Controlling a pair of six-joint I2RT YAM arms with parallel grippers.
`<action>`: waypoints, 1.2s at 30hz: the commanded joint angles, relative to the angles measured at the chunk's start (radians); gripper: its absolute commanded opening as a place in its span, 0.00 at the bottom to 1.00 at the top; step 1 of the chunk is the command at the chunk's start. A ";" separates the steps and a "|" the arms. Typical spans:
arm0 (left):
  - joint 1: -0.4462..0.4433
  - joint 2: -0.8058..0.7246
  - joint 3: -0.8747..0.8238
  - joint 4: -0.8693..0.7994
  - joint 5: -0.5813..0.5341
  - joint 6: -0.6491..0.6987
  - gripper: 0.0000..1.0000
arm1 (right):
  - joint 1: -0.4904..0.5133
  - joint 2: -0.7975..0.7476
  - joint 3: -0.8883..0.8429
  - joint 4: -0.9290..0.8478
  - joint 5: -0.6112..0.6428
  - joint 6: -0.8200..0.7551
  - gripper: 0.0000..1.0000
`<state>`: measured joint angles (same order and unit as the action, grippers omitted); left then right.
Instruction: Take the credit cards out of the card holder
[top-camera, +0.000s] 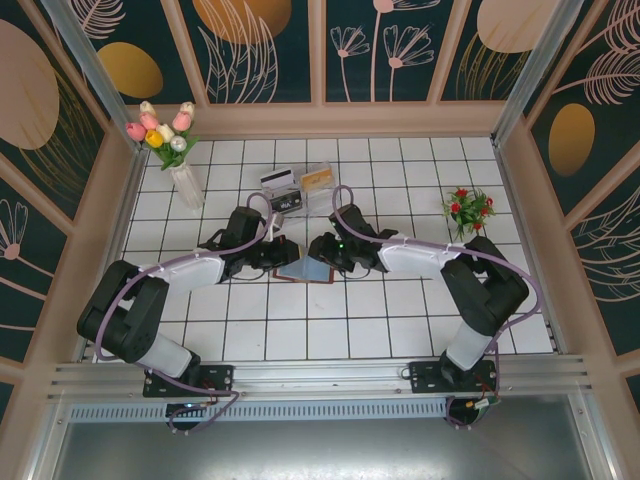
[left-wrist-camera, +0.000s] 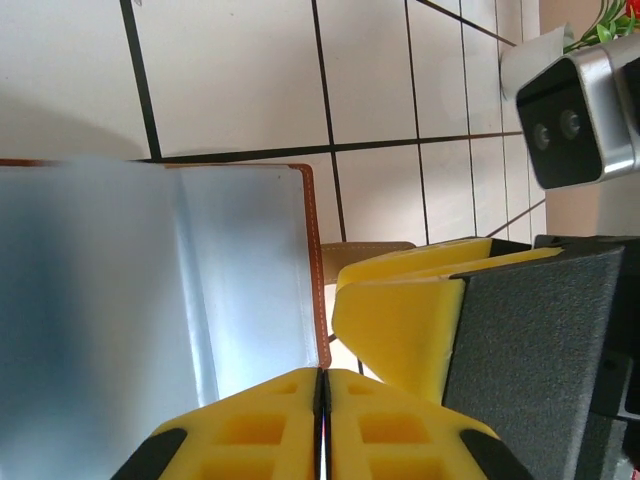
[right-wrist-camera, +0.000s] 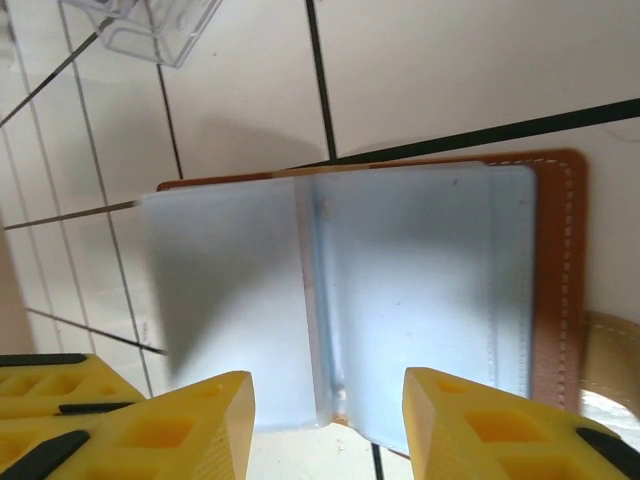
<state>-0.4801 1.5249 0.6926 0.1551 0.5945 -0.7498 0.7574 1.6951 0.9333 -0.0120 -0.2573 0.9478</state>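
The card holder (top-camera: 304, 270) lies open on the white tiles at the centre, its blue-grey inside up and its brown rim around it. My left gripper (top-camera: 283, 256) is at its left side. In the left wrist view the yellow fingers (left-wrist-camera: 390, 430) are pressed together with the holder's brown rim (left-wrist-camera: 318, 280) running into their seam. My right gripper (top-camera: 323, 256) faces it from the right and stands open (right-wrist-camera: 328, 410), one finger on either side of the holder's fold (right-wrist-camera: 318, 300). Three credit cards, one white (top-camera: 277, 178), one yellowish and one black (top-camera: 318, 178), lie in the clear tray.
The clear plastic tray (top-camera: 300, 190) sits just behind the grippers; its corner (right-wrist-camera: 150, 25) is close to the right wrist. A vase of tulips (top-camera: 185, 180) stands at the back left and a small red plant (top-camera: 468, 208) at the back right. Walls enclose the table.
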 joint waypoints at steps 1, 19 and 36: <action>-0.005 0.016 -0.015 0.027 0.014 0.001 0.10 | -0.010 -0.016 -0.029 0.106 -0.078 0.033 0.44; -0.005 0.024 0.011 -0.198 -0.307 0.015 0.27 | -0.017 0.030 -0.006 0.023 -0.049 0.025 0.41; -0.005 0.036 0.026 -0.218 -0.305 0.038 0.27 | -0.017 0.061 0.013 -0.001 -0.051 0.018 0.42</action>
<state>-0.4801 1.5589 0.7002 -0.0486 0.2882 -0.7261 0.7467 1.7386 0.9157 0.0074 -0.3126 0.9752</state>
